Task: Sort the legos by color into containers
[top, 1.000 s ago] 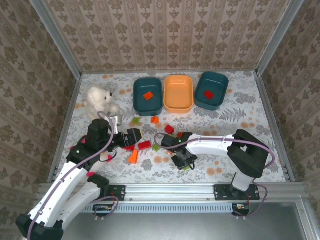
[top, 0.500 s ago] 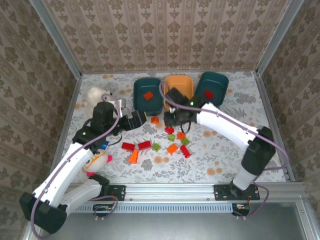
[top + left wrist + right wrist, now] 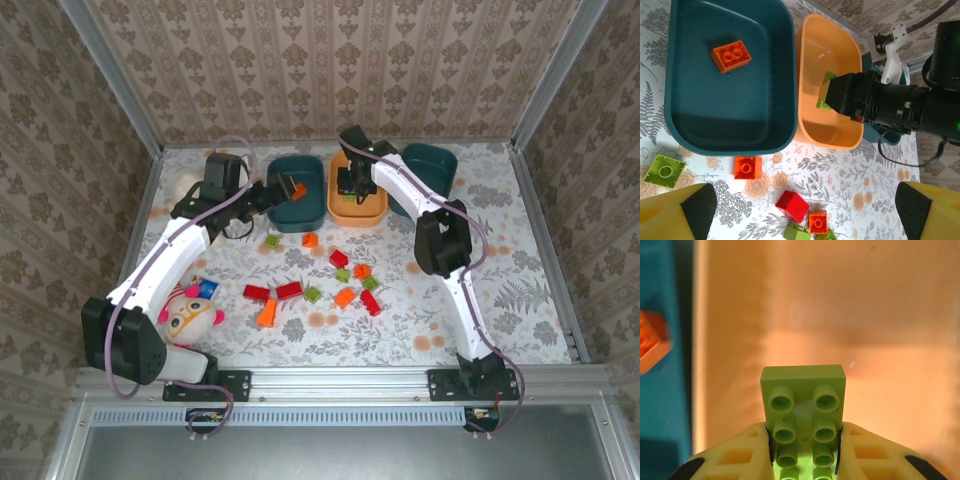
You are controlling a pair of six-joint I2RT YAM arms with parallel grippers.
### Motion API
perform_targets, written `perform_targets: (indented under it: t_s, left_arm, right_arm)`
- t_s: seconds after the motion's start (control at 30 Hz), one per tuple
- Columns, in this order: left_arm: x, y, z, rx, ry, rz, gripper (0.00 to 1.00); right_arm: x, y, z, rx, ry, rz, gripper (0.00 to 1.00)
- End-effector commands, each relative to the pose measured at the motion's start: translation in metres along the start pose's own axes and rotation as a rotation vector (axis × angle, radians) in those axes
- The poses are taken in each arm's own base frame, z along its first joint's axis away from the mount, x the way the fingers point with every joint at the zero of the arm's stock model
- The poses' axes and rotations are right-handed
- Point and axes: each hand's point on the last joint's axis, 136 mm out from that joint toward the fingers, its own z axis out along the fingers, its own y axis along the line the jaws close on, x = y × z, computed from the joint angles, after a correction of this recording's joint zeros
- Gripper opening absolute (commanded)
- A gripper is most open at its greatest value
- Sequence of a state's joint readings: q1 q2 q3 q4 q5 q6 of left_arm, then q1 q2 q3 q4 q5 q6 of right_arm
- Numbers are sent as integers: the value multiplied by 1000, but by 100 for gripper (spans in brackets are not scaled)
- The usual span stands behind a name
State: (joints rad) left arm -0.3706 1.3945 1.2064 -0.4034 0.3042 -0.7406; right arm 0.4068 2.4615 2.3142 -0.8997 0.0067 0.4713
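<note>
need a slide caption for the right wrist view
Right gripper shut on a light green lego over the orange bin, with an orange lego in the teal bin at left.

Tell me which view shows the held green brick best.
Right wrist: the green brick sits centred, studs sharp, gripped by the right tool. Left wrist shows a corner of it beside that tool; in the top view it is too small to tell.

No writing, label or number (however small) can be read.
</note>
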Motion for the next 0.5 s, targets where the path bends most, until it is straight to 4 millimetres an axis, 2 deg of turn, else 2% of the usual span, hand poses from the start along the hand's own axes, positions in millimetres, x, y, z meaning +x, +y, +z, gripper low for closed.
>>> perform_targets:
  t_s: [0.0,0.1,0.23,0.33,0.4,0.47]
  left_arm:
    - [-12,-10,-5,25,-20,22,96]
    - [-9,-5,-5,10,-10,14,96]
    - [-1,5,-7,-7,2,-7,96]
    - [6,9,-9,-17,12,-17,96]
    - [11,12,-11,-26,25,-22,95]
    - [19,16,-16,-40,50,-21,94]
  right_arm:
    - [5,2,15,-24,61,17,28]
    - [3,-3,24,-21,85,28,34]
    - [1,-5,19,-29,86,29,49]
    - [-10,-1,-2,-51,49,28,54]
    - [-19,6,-24,-78,13,27,57]
    - [-28,15,-54,-105,-32,23,57]
